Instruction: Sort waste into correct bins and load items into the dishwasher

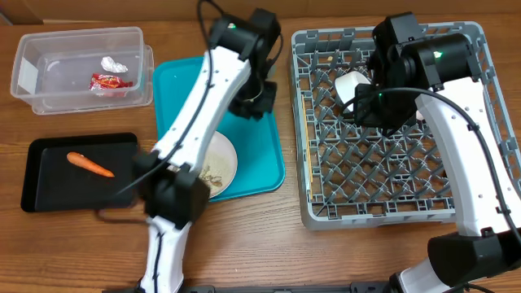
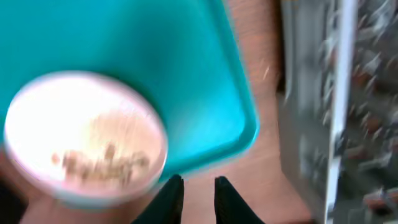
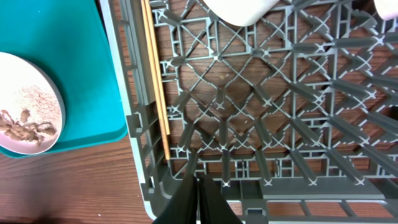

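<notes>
The white plate [image 1: 224,167] lies on the teal tray [image 1: 183,81] at the centre of the overhead frame, with brown and white scraps [image 3: 25,123] on it. The likeliest trouble is a spill: a tilted lift would shed the scraps onto the tray or the desk [image 1: 269,236], and racking the plate unscraped would carry waste into the grey dish rack [image 1: 383,218]. Its flat rim gives little to pinch, so it may slide. The left end effector [image 2: 197,185] shows just beside the plate's rim, fingers slightly parted and empty. The right end effector [image 3: 198,193] is clenched on nothing above the rack floor, near the chopsticks [image 3: 155,81] lying along the wall. Overhead, the left arm [image 1: 195,106] covers part of the plate and the right arm [image 1: 456,130] hides most of the white dishes [image 1: 350,81]; the left wrist view is blurred
</notes>
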Robot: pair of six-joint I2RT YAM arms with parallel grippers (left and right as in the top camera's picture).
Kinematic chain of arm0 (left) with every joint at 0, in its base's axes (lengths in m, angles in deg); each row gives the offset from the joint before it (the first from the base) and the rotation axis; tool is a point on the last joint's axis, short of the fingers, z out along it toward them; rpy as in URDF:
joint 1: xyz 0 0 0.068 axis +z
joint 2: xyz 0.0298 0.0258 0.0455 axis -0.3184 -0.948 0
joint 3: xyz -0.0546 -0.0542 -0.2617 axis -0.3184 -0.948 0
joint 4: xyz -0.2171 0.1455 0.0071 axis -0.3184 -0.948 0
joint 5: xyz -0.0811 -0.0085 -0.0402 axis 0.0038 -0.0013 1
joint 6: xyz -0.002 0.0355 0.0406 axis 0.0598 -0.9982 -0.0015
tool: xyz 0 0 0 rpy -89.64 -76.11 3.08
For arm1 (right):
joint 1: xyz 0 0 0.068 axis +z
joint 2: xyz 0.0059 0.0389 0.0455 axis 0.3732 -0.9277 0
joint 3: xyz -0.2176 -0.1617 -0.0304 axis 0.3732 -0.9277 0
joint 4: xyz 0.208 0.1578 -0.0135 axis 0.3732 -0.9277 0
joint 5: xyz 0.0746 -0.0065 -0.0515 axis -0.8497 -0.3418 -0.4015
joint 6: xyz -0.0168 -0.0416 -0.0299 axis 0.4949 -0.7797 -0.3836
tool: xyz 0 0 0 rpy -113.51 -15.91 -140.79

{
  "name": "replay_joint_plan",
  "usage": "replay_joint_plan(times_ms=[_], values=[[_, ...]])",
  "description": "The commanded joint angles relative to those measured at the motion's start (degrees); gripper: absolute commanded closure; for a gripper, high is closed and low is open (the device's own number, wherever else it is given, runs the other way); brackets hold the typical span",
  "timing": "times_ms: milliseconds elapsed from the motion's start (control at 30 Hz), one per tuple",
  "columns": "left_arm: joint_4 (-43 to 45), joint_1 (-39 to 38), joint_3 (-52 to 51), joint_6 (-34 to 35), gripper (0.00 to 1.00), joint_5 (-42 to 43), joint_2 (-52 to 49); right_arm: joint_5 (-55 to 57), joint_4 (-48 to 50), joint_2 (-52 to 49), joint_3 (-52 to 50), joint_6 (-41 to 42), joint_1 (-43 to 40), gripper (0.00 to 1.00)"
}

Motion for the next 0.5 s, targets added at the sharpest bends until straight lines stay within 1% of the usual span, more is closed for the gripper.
replay_joint_plan(times_ms=[0,67,133,167,200,233,333,467], values=[[-0.5,0.3,-12.8,5.6,0.80,-4.7,10.4,2.1,-0.5,0.3,0.3,0.5,-2.5,0.94],[0.4,0.3,-17.8,7.6,0.80,-5.7,13.1,3.7,-1.1,0.3,0.3,0.8,-4.7,0.94],[4.0,0.2,-22.4,7.6,0.81,-4.4,14.9,5.4,-1.4,0.3,0.3,1.8,-7.6,0.94],[6.3,0.2,-24.2,7.6,0.83,-2.9,15.2,5.5,-1.4,0.3,0.3,1.7,-8.9,0.94],[8.3,0.2,-25.7,7.6,0.88,-1.0,15.3,5.5,-1.4,0.3,0.3,1.7,-10.2,0.94],[10.9,0.0,-27.4,7.7,0.95,1.4,15.2,5.5,-1.4,0.3,0.3,1.7,-11.6,0.94],[18.7,-0.9,-32.2,8.9,0.96,6.6,14.8,5.3,-1.4,0.3,0.3,1.7,-14.6,0.94],[27.9,-2.7,-38.6,12.9,0.96,10.2,14.7,5.1,-1.4,0.3,0.3,1.5,-16.2,0.94]])
